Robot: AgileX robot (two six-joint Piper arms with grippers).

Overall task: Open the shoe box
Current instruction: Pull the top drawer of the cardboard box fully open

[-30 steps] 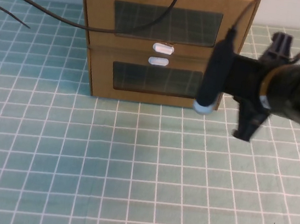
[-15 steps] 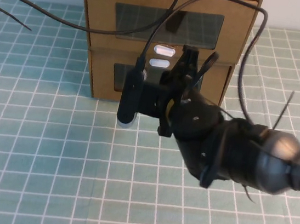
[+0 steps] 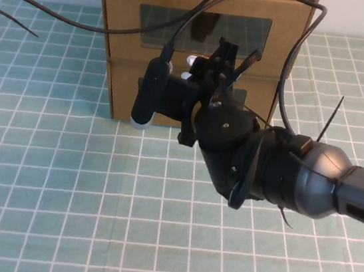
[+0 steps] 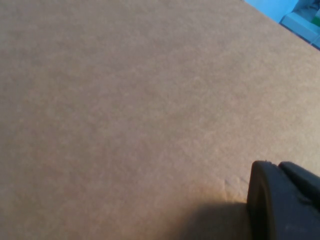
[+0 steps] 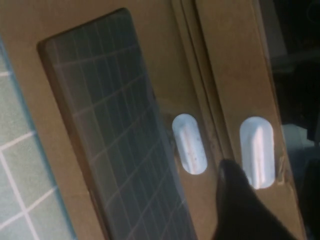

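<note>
Two brown cardboard shoe boxes are stacked at the back of the table, the upper box (image 3: 205, 8) on the lower box (image 3: 124, 91). Each front has a dark window and a white handle tab. In the right wrist view the lower tab (image 5: 190, 144) and the upper tab (image 5: 257, 151) sit either side of the seam. My right gripper (image 3: 225, 51) is right at the box fronts, its dark tip (image 5: 230, 172) pointing at the cardboard between the two tabs. My left gripper (image 4: 282, 200) rests close over plain brown cardboard (image 4: 125, 100), mostly out of the high view.
A green cutting mat with a white grid (image 3: 60, 194) covers the table in front of the boxes. Black cables (image 3: 69, 20) hang across the upper box front. The bulky right arm (image 3: 278, 172) stretches over the mat from the right.
The right arm swung in from the right to the front of the boxes. In the last half second it shifted a little left and closer to the handle tabs.
</note>
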